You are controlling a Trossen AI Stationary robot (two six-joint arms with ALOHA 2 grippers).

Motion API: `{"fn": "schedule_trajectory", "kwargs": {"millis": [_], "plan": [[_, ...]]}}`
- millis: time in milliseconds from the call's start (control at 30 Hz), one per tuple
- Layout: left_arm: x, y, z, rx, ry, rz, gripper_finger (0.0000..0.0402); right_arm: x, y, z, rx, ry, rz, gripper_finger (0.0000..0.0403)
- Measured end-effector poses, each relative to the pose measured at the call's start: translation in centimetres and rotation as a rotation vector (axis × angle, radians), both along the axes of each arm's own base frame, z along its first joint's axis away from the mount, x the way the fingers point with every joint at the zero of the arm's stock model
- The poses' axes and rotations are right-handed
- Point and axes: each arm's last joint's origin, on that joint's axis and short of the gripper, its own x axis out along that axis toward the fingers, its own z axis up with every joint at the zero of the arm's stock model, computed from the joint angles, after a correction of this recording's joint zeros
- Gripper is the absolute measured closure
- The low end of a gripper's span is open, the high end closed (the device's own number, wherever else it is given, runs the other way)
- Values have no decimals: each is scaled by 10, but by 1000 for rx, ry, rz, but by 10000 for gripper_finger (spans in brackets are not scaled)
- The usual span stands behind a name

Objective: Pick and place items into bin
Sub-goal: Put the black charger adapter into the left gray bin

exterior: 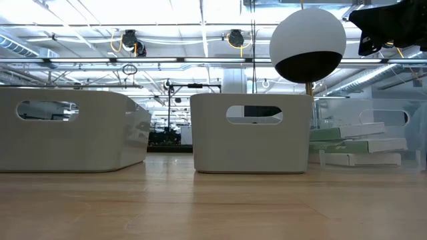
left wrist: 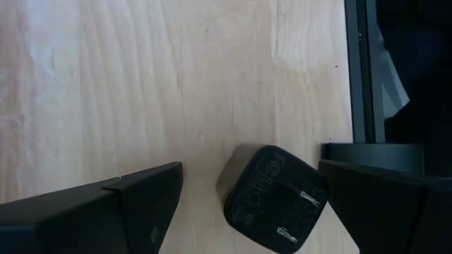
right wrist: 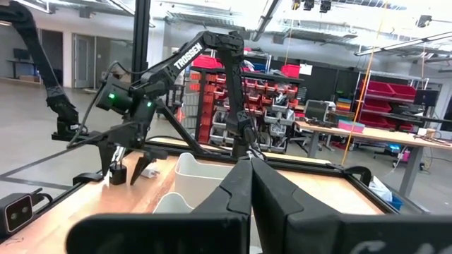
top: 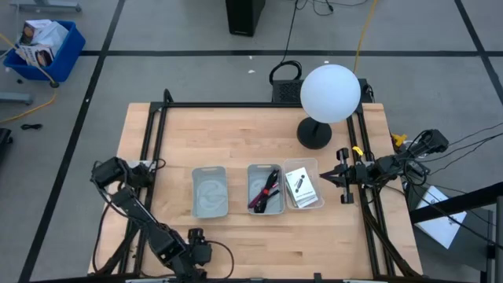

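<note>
Bench (top: 236,141) holds three bins mid-bench; the middle bin (top: 265,189) already has the dark-red strap (top: 269,187), the card bin (top: 301,185) sits toward the right edge. My left gripper (left wrist: 251,204) is down at the bench's front edge, left of centre, fingers (left wrist: 106,212) spread apart and straddling a small black plug adapter (left wrist: 272,197), prongs up, lying between them nearer the far finger, its long axis skewed across the gap. Left arm is nearer. Right gripper (right wrist: 251,183) waits at the right edge, fingers pressed together, holding nothing.

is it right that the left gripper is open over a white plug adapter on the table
Not quite: the plug adapter is black, not white, as the left wrist view shows. The left gripper is indeed open over it on the table.
</note>
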Motion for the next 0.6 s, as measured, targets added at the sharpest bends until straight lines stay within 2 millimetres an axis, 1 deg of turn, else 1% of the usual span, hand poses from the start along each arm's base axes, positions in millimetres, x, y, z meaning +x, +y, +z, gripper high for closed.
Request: {"fn": "schedule_trajectory", "kwargs": {"millis": [233, 300, 400, 600], "plan": [[-2, 0, -1, 2, 25, -12, 68, 0, 0, 0, -1, 0, -1, 403], [-2, 0, -1, 7, 27, -29, 79, 0, 0, 0, -1, 0, -1, 403], [-2, 1, -2, 19, 28, -41, 120, 0, 0, 0, -2, 0, -1, 403], [-2, 0, -2, 0, 36, -47, 229, 0, 0, 0, -3, 0, -1, 403]]}}
